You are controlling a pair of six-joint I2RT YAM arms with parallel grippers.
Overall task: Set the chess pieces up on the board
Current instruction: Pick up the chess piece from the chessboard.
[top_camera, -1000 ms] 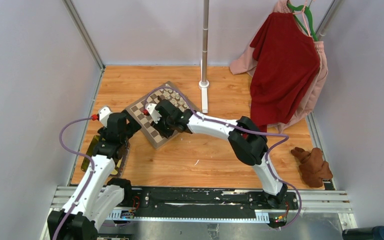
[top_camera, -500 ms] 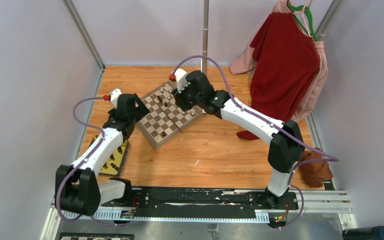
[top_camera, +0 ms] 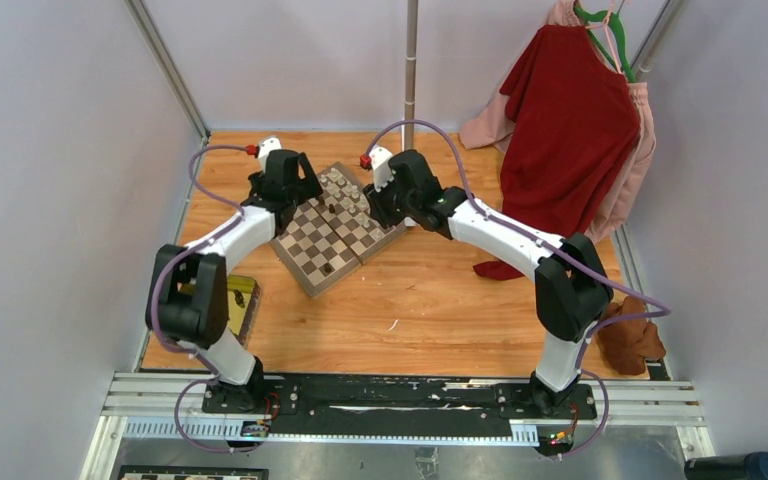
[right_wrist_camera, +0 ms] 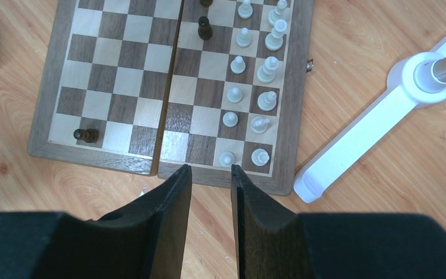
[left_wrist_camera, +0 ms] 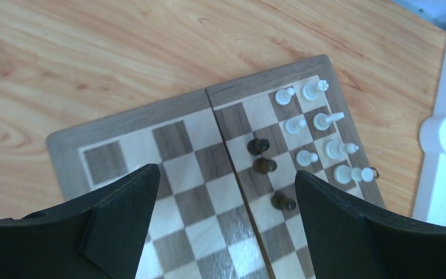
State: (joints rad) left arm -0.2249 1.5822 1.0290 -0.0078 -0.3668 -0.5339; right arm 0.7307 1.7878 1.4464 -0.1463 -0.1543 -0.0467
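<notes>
The board (top_camera: 335,232) lies tilted on the wooden floor. Cream-white chess pieces (right_wrist_camera: 250,87) stand in two rows along its far edge and also show in the left wrist view (left_wrist_camera: 319,133). Three dark brown pieces (left_wrist_camera: 264,165) stand near the middle fold. One more dark piece (right_wrist_camera: 86,135) stands alone at a near corner. My left gripper (left_wrist_camera: 226,174) hovers wide open and empty over the board's far left part (top_camera: 290,182). My right gripper (right_wrist_camera: 210,170) hangs above the board's edge by the white rows (top_camera: 385,195), its jaws a narrow gap apart with nothing between them.
A yellow tray (top_camera: 240,300) holding dark pieces lies left of the board, under the left arm. A white pole stand (top_camera: 409,170) rises just beyond the board; its base (right_wrist_camera: 383,116) is close to the white rows. Red clothing (top_camera: 570,130) hangs at back right. A brown cloth (top_camera: 628,332) lies right.
My left gripper swung from beside the tray up to the board's far left. My right gripper moved from over the board's middle to its far right edge.
</notes>
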